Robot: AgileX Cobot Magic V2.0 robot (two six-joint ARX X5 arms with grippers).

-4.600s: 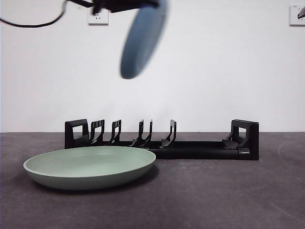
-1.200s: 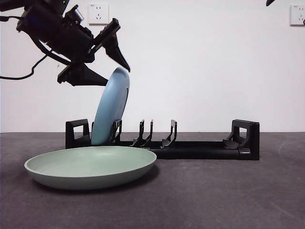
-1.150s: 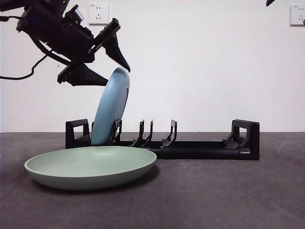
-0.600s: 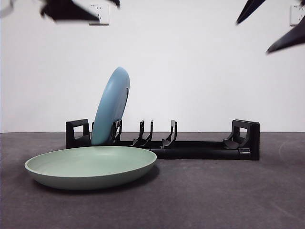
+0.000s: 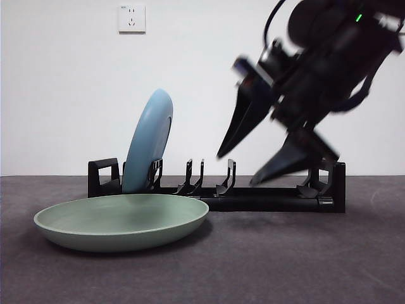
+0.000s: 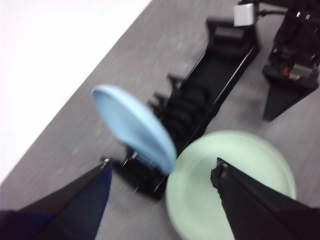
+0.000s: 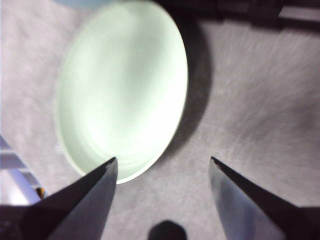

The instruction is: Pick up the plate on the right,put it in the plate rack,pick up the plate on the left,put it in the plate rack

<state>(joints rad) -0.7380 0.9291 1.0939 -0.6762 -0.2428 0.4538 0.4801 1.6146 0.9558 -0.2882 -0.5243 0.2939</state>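
Observation:
A light blue plate [image 5: 149, 142] stands on edge, leaning, in the slots near one end of the black plate rack [image 5: 272, 197]. A pale green plate [image 5: 120, 220] lies flat on the table in front of that end. My right gripper [image 5: 237, 170] hangs open and blurred before the rack's middle, a little above the table and apart from the green plate [image 7: 125, 90], which its wrist view shows just beyond the right gripper [image 7: 163, 160]. My left gripper [image 6: 161, 165] is open and empty, high over the blue plate [image 6: 132, 127] and the green plate [image 6: 235, 185].
A white wall with a socket [image 5: 131, 18] stands close behind the rack [image 6: 220, 75]. The dark grey table [image 5: 285, 259] stretches in front of it. The right arm's gripper [image 6: 285, 95] shows beside the rack's far end in the left wrist view.
The left gripper let go of the blue plate, which stays in the rack, and moved sideways out of the front view. The right arm has swung down from the upper right to before the rack.

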